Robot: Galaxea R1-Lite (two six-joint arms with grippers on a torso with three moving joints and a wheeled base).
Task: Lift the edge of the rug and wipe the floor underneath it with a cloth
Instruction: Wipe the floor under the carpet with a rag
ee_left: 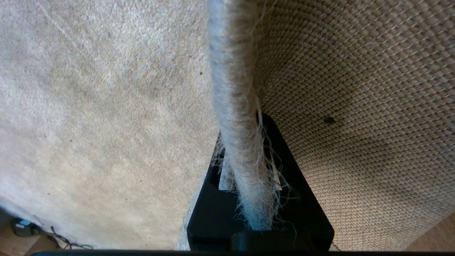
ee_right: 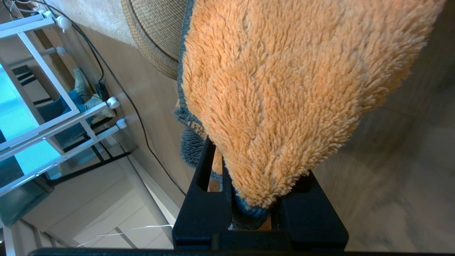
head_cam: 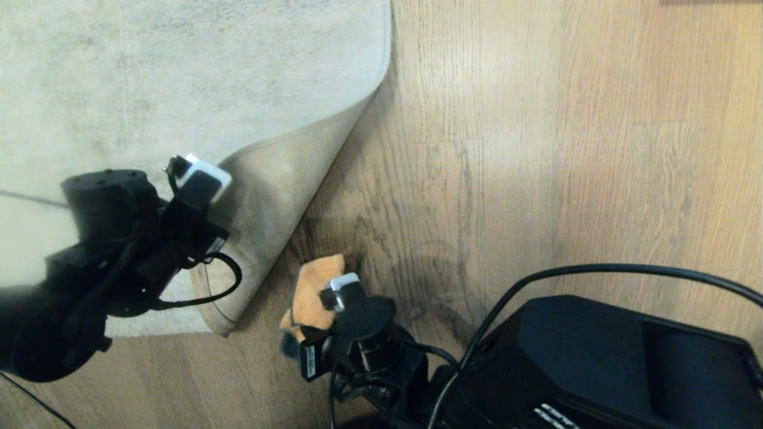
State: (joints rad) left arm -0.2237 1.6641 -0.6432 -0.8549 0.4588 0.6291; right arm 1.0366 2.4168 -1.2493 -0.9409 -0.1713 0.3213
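Item 1, rug edge [head_cam: 280, 196]: you have the corner of the grey-beige rug [head_cam: 149, 77] folded back over its own pile, so the tan woven backing faces up in the head view. The fold runs diagonally from the rug's straight border down toward the rounded corner tip near the lower left.

Item 2, left gripper [ee_left: 249, 199]: your left arm sits over the folded corner at the left of the head view. In the left wrist view the black jaws are pinched narrow on the fraying rug border, pile on one side of the clamped strip and woven backing on the other.

Item 3, cloth [head_cam: 316, 289]: the orange-yellow cloth hangs from your right gripper [ee_right: 249, 209], just beside the lifted corner and low over the bared planks. In the right wrist view its fluffy orange face spreads out beyond the jaws, with a dark grey trim and underside showing at the clamped end. The jaws are closed narrow on that end.

Item 4, floor [head_cam: 536, 149]: brown wood-grain planks, darker grain streaks showing beside the fold. Whether the cloth actually touches the planks you cannot tell.

Item 5, surroundings: the robot's black right arm with a black cable [head_cam: 626, 271] arcing over it at lower right; a white metal frame [ee_right: 53, 117] stands in the right wrist view's background
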